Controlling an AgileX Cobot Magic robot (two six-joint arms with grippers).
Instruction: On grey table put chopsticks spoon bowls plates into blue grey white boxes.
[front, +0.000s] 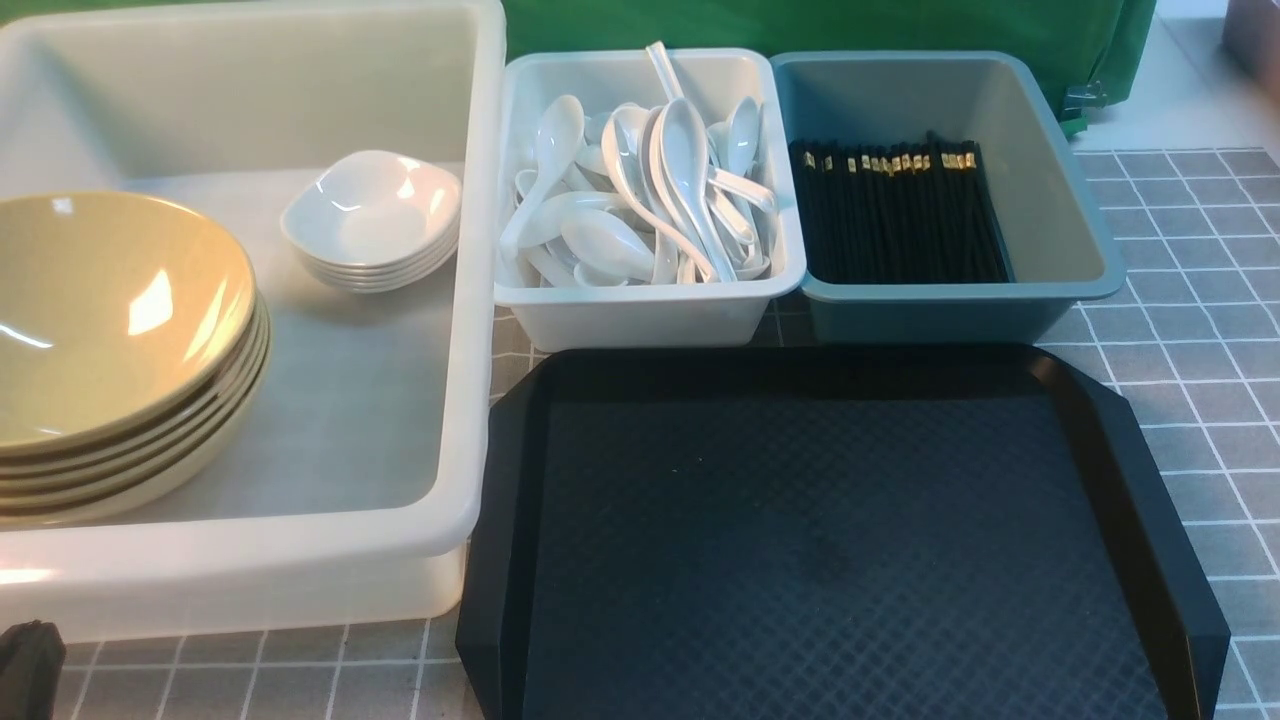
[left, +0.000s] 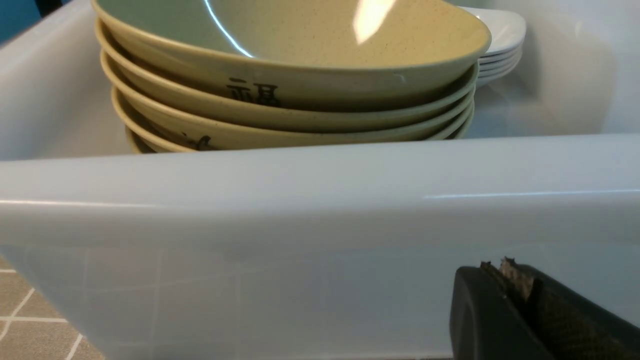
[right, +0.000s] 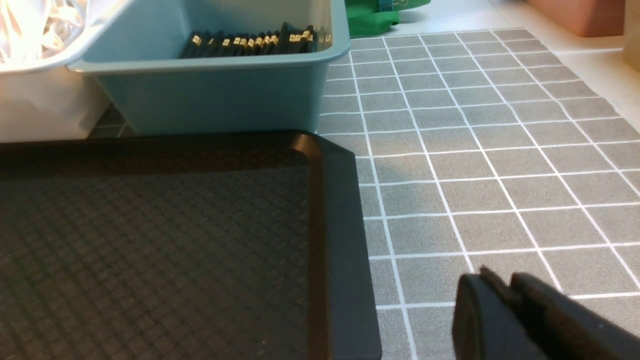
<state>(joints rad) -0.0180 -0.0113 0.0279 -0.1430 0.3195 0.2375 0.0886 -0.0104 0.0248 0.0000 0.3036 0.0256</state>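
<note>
1. Bowls and plates sit stacked in the large white box, which has room for both.
2. Spoons fill the small white box; chopsticks lie in the blue box.
3. The black tray is bare, so sorting looks finished.
4. Left gripper and right gripper sit low, clenched on nothing.

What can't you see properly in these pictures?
- Bowls: the front view's left edge cuts the stack off; in the left wrist view the big white box's wall hides the lowest ones.
- Spoons: glare washes them out in the right wrist view.
- Left end effector and right end effector: only dark tips show at the frame edges.
</note>
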